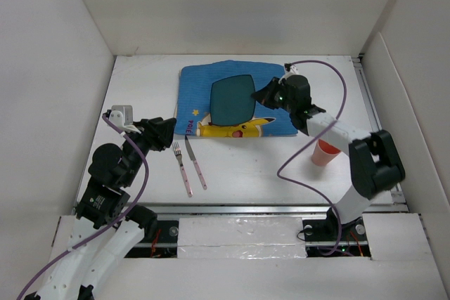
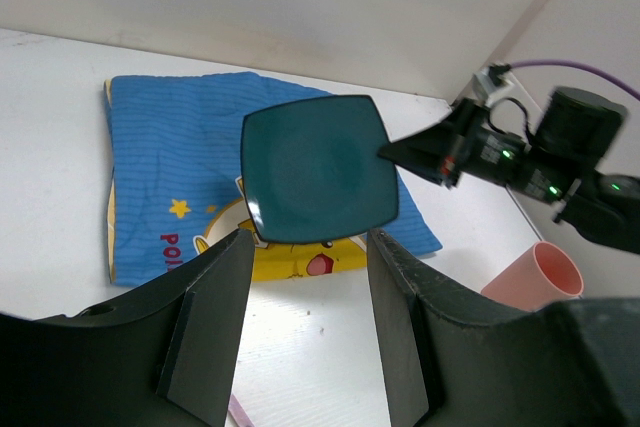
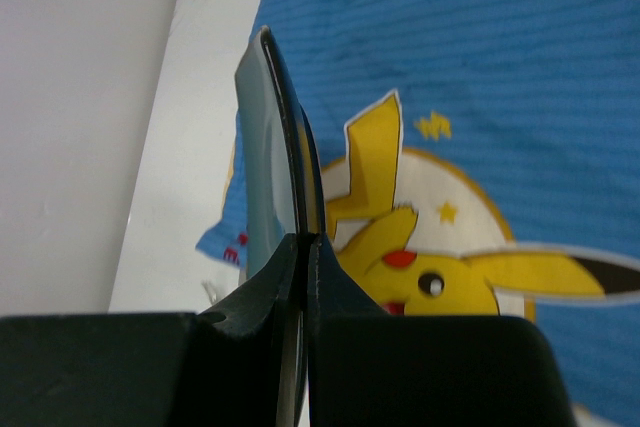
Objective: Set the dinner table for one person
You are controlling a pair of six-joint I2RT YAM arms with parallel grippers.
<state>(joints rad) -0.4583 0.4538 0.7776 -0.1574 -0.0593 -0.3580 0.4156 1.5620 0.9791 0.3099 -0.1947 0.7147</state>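
A dark teal square plate [image 1: 232,98] hangs over the blue cartoon placemat [image 1: 198,82] on the white dinner table [image 1: 246,166]. My right gripper [image 1: 261,94] is shut on the plate's right rim; in the right wrist view the plate [image 3: 275,157] shows edge-on between the shut fingers. The plate also shows in the left wrist view [image 2: 318,169]. My left gripper [image 1: 171,129] is open and empty, at the left of the table above a fork [image 1: 181,166] and a knife [image 1: 197,163]. A pink cup [image 1: 325,152] stands under my right arm.
White panel walls [image 1: 63,89] close in the table on the left, back and right. A metal rail [image 1: 246,209] runs along the near edge. A purple cable [image 1: 309,152] loops from the right arm over the table near the cup.
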